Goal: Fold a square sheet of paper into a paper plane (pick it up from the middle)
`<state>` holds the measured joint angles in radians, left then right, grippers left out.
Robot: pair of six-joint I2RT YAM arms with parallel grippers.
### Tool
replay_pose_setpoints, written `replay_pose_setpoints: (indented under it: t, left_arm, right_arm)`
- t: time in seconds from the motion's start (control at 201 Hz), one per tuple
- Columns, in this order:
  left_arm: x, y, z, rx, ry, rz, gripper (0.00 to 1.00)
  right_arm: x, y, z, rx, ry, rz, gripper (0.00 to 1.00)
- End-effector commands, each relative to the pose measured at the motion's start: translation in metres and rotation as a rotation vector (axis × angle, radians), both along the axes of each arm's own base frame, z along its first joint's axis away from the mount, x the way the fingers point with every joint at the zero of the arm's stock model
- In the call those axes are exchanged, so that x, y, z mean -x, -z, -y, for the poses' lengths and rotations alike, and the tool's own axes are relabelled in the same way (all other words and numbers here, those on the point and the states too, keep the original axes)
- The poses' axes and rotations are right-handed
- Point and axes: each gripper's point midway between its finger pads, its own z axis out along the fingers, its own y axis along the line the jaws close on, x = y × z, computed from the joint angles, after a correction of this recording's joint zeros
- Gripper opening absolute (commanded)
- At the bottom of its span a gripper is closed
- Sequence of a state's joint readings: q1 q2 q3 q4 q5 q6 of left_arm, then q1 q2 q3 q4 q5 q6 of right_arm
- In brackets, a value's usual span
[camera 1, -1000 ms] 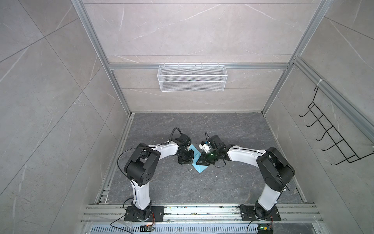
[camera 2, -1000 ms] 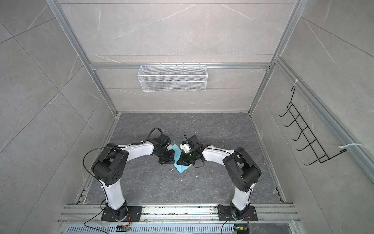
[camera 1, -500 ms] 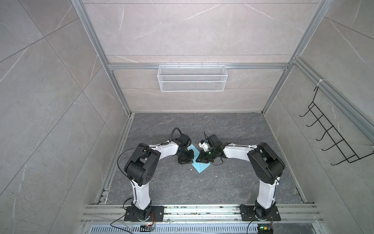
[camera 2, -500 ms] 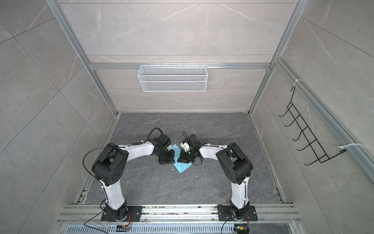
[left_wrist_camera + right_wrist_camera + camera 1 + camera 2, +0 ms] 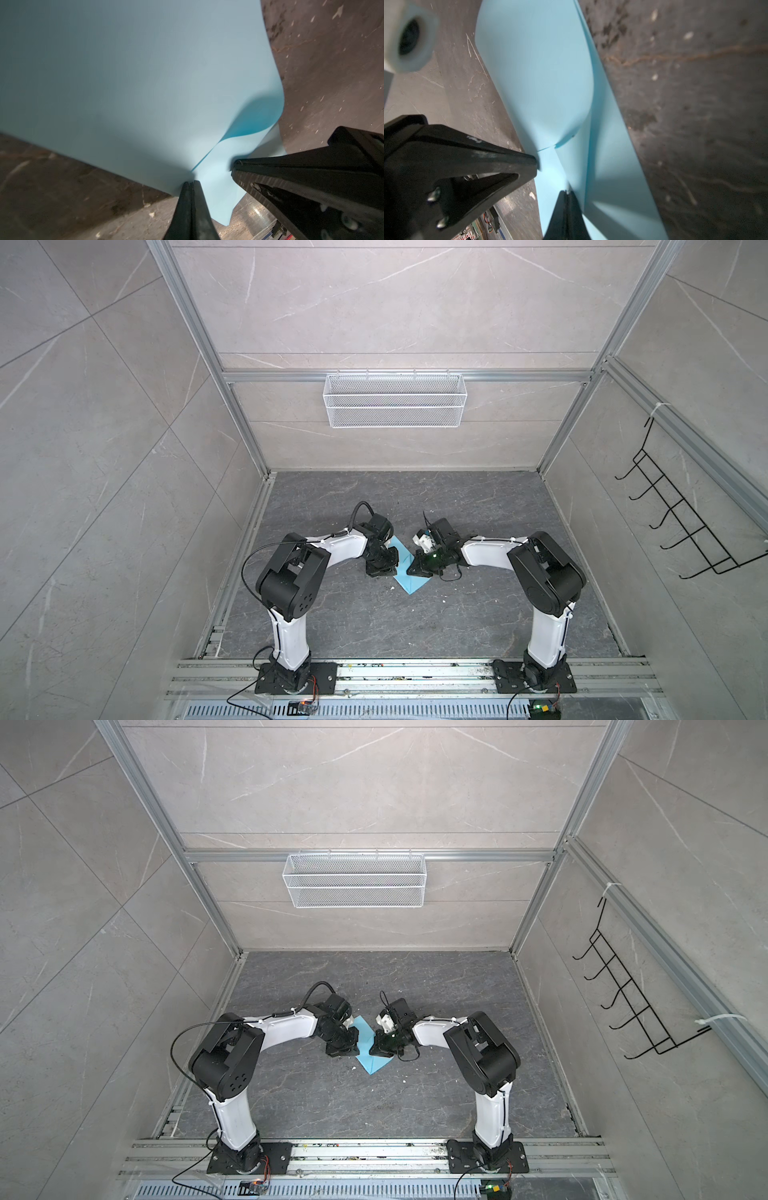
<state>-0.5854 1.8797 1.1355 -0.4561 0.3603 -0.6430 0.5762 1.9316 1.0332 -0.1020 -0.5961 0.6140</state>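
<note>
**Two grippers, one blue sheet, both pinching**

Quick head count first: two arms, two black parallel grippers, and one thin matte light-blue square sheet of paper (image 5: 409,581).

The sheet lies on the dark grey stone-look tabletop (image 5: 457,614), right between the two grippers. In both top views it reads as a kite shape. One pointed corner pokes out past the fingertips toward the arm bases.

The left gripper (image 5: 390,569) has its two fingers pressed together on the paper's edge. In its wrist view the left gripper (image 5: 190,184) has the sheet caught at its tips. The square sheet of paper (image 5: 124,83) bulges up away from that pinch, and one flap curls over.

The right gripper (image 5: 412,570) does the same from the opposite side. In its own wrist view the right gripper (image 5: 566,192) is tight together on a raised fold of the sheet. The two sets of tips sit just beside each other, so each gripper shows up in the other's wrist view.

Other stuff: one white wire-mesh basket (image 5: 395,406) hangs on the back wall, well beyond both grippers. One black wire rack (image 5: 681,526) with five hooks is on the side wall, far out on the right gripper's side.
</note>
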Motion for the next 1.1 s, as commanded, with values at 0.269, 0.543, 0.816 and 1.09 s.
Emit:
replay_pose_setpoints:
  t: [0.269,0.543,0.816,1.09]
  left_arm:
    - [-0.015,-0.060,0.017,0.127,-0.039,0.116,0.17]
    - [0.021,-0.050,0.041,0.190,-0.046,0.076,0.13]
    - [0.041,-0.022,0.055,0.143,-0.018,0.025,0.07]
    - [0.050,0.001,0.049,0.092,-0.031,-0.026,0.05]
  right_arm:
    - [0.011,0.033,0.021,0.104,0.106,-0.108,0.06]
    - [0.013,0.038,0.024,0.117,0.142,-0.142,0.06]
    - [0.011,0.038,0.024,0.104,0.154,-0.140,0.05]
    - [0.013,0.038,0.026,0.095,0.155,-0.142,0.06]
